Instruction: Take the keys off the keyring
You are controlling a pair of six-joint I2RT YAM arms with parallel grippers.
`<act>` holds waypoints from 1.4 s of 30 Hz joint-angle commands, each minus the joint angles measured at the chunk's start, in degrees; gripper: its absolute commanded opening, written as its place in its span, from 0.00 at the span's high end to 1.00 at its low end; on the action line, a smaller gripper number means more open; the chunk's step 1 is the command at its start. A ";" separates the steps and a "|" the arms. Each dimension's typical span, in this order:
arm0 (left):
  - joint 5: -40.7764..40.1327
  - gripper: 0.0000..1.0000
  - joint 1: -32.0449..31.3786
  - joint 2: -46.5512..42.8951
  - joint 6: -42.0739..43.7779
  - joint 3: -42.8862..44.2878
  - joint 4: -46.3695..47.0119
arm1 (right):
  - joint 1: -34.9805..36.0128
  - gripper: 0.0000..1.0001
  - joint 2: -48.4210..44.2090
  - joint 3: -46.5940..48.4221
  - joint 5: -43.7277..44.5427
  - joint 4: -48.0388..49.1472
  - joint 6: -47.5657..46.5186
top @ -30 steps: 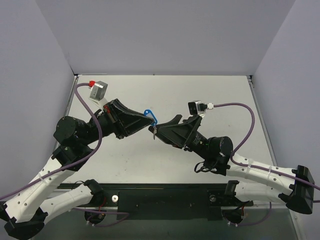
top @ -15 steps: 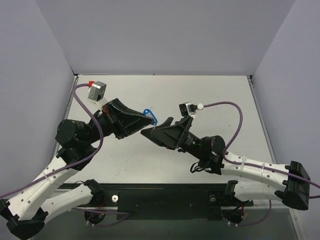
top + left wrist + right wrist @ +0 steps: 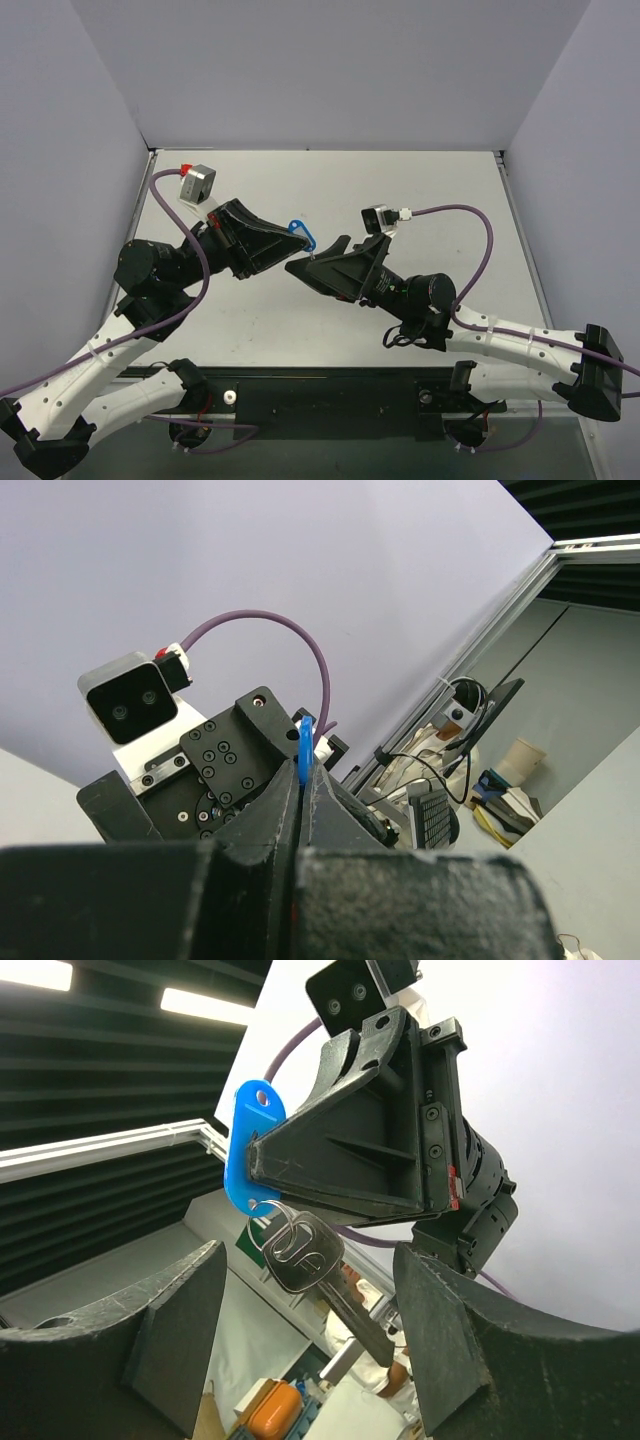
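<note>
Item, nearest: right gripper, now sitting further left than a second ago, having closed most of the gap to the other arm and then eased back very slightly in the last half-second. Its fingers are standing wide apart and gripping nothing, flanking the hanging key without visibly touching it. Item: key, single, silver, dangling in mid-air between those spread fingers and still threaded on its loop; from above it is now mostly hidden by the gripper. Item: keyring, blue tag with a thin wire loop, hanging above the middle of the table, in almost the same place as before. Item, just beyond: left gripper, barely shifted, its jaws pressing tight on the tag's edge and presenting it. Judgement: the approach is finishing; the separation itself is not yet beginning, and closing on the key looks like the next requirement.
</note>
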 commanded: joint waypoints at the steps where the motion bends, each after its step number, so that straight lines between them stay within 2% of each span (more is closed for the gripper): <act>1: 0.07 1.00 -0.31 -0.92 0.58 0.41 2.57 | 0.43 0.38 -1.86 2.48 -0.77 14.32 -0.86; 20: -0.11 1.00 -0.31 -1.98 1.72 0.32 0.81 | 0.43 0.44 -5.20 0.45 0.46 11.16 -3.06; 32: 1.83 1.00 -0.31 -2.24 3.48 0.06 3.19 | 0.34 0.47 -5.02 0.28 0.81 11.87 -2.53; 42: 1.30 1.00 -0.23 -2.94 4.54 -0.56 2.22 | 0.43 0.54 -4.76 0.54 0.81 11.16 -2.53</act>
